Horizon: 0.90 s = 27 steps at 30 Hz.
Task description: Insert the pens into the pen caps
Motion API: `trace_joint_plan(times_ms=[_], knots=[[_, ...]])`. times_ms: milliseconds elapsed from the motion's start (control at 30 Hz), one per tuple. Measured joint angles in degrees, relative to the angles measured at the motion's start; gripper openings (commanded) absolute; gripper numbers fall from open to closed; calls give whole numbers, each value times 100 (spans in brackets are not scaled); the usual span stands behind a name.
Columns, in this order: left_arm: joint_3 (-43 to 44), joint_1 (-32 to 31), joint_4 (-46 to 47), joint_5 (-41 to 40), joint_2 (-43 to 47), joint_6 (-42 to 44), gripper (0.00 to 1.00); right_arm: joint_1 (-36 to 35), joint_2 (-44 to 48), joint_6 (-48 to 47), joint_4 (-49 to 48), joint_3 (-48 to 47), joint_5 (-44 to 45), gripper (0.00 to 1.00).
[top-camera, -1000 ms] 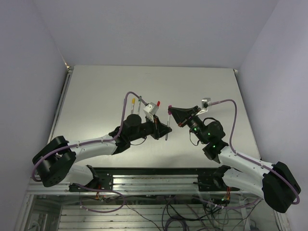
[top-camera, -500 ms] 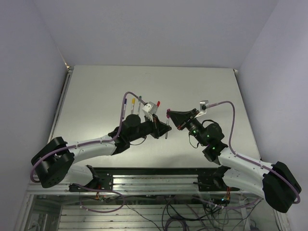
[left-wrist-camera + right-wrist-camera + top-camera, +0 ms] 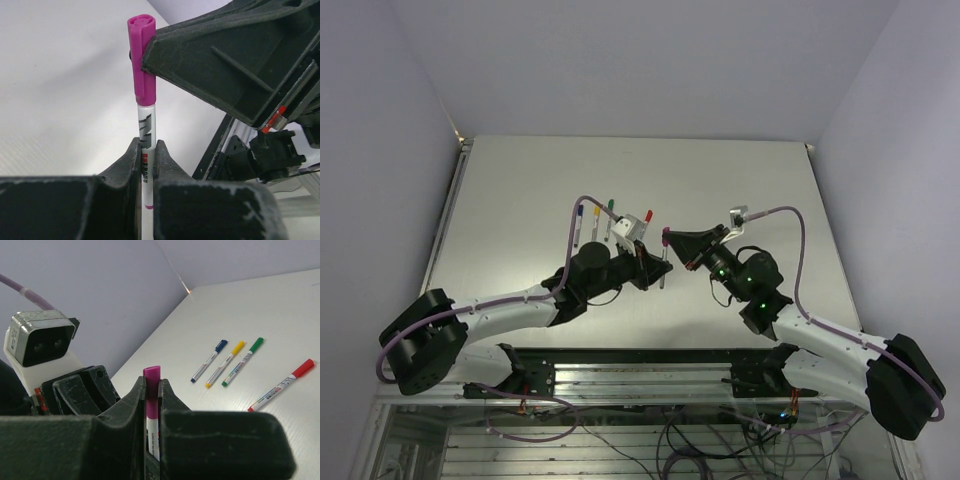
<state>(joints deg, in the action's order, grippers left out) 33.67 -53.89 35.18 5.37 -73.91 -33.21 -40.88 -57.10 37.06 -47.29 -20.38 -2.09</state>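
Observation:
My left gripper [image 3: 146, 150] is shut on the grey-white barrel of a pen [image 3: 146, 131] and holds it upright above the table. A magenta cap [image 3: 143, 65] sits on the pen's top end. My right gripper [image 3: 152, 390] is shut on that magenta cap [image 3: 151, 382], and its fingers [image 3: 225, 65] press the cap from the right. In the top view both grippers meet at mid-table, left [image 3: 655, 265] and right [image 3: 670, 240]. Blue [image 3: 209, 360], yellow [image 3: 225, 364], green [image 3: 242, 361] and red [image 3: 282, 385] capped pens lie on the table.
The lying pens sit in a row behind the left arm, from blue [image 3: 577, 225] to red [image 3: 646, 218]. The left wrist camera block [image 3: 40, 342] is close beside my right fingers. The table's near edge and metal frame [image 3: 640, 372] lie below the arms.
The right gripper has moved left and down with the magenta cap onto the tip of the pen. The left gripper has shifted slightly left and up. The blue pen has come into view.

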Motion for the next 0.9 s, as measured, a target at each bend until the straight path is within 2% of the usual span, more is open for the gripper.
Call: trace_joint_plan(times_ms=[300, 733, 867, 900], knots=[[70, -35, -721, -564, 203, 520, 7, -262, -227, -199, 804, -411, 262, 0], [76, 92, -1235, -708, 238, 590, 7, -706, -605, -376, 1421, -820, 1088, 1], [92, 122, -1255, -780, 295, 601, 7, -772, -651, -531, 1709, -1110, 1207, 29], [118, 133, -1263, -824, 297, 605, 7, -789, -667, -603, 1803, -1207, 1226, 32]])
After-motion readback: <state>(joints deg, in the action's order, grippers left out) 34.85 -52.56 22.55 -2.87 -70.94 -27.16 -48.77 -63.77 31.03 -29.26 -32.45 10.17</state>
